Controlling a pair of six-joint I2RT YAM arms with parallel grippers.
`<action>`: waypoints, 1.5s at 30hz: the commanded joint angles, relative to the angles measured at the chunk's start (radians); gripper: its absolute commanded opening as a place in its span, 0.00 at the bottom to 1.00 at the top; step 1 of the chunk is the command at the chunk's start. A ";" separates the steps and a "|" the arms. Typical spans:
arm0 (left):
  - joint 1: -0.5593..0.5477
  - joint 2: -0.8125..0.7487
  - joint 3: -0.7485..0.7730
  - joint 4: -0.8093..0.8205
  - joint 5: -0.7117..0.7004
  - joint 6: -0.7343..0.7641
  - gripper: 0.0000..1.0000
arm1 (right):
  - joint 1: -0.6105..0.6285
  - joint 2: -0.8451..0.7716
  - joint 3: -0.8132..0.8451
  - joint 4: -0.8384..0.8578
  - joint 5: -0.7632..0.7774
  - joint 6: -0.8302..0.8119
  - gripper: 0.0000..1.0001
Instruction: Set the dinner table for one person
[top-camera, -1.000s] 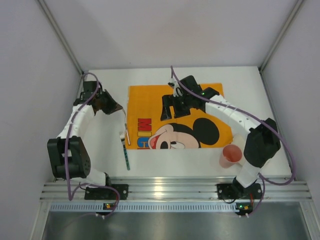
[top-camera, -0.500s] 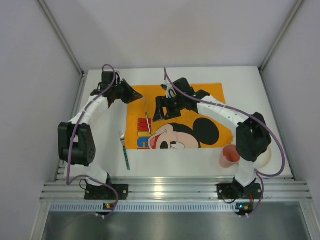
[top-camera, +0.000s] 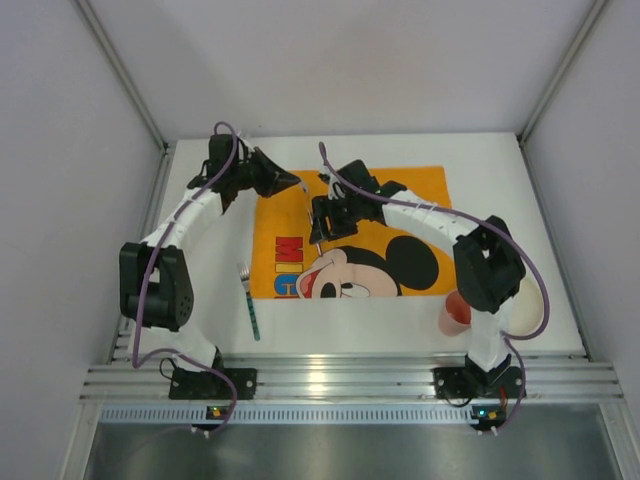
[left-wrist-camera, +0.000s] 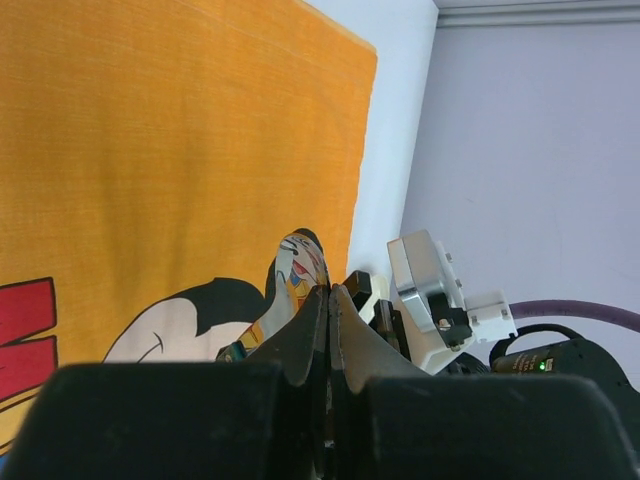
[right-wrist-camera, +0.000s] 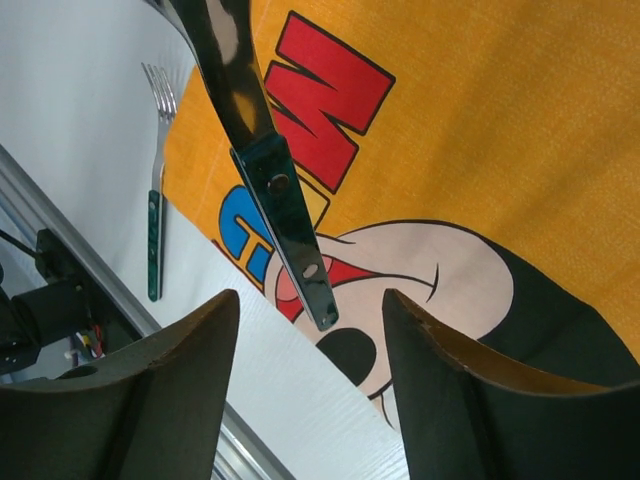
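Note:
My left gripper (top-camera: 296, 184) is shut on the blade of a knife (top-camera: 312, 218) with a dark green riveted handle, which hangs above the orange Mickey Mouse placemat (top-camera: 410, 195) on the white dinner table (top-camera: 380, 325). In the left wrist view the left gripper (left-wrist-camera: 330, 290) has its jaws pressed together on the blade (left-wrist-camera: 301, 262). My right gripper (right-wrist-camera: 310, 296) is open, and the knife handle (right-wrist-camera: 288, 222) reaches down between its fingers (right-wrist-camera: 190, 345) without touching them. A fork (top-camera: 250, 300) with a green handle lies just left of the placemat.
A pink cup (top-camera: 456, 312) stands at the near right beside the right arm's elbow. A white plate (top-camera: 528, 312) is partly hidden behind that arm. Both arms meet over the placemat's far left part. A metal rail (top-camera: 330, 378) runs along the near edge.
My left arm has carried the knife from the table's left side to above the placemat. My right gripper has moved left to meet it, and its jaws have narrowed around the handle.

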 joint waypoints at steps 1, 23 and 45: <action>-0.008 -0.012 0.035 0.088 0.044 -0.064 0.00 | 0.022 0.004 0.062 0.045 0.008 -0.013 0.59; -0.009 -0.022 -0.032 0.252 0.153 -0.116 0.04 | 0.010 -0.046 0.016 0.046 0.099 -0.025 0.00; 0.043 -0.156 -0.063 -0.388 -0.213 0.396 0.97 | -0.317 -0.142 -0.156 -0.248 0.649 -0.142 0.00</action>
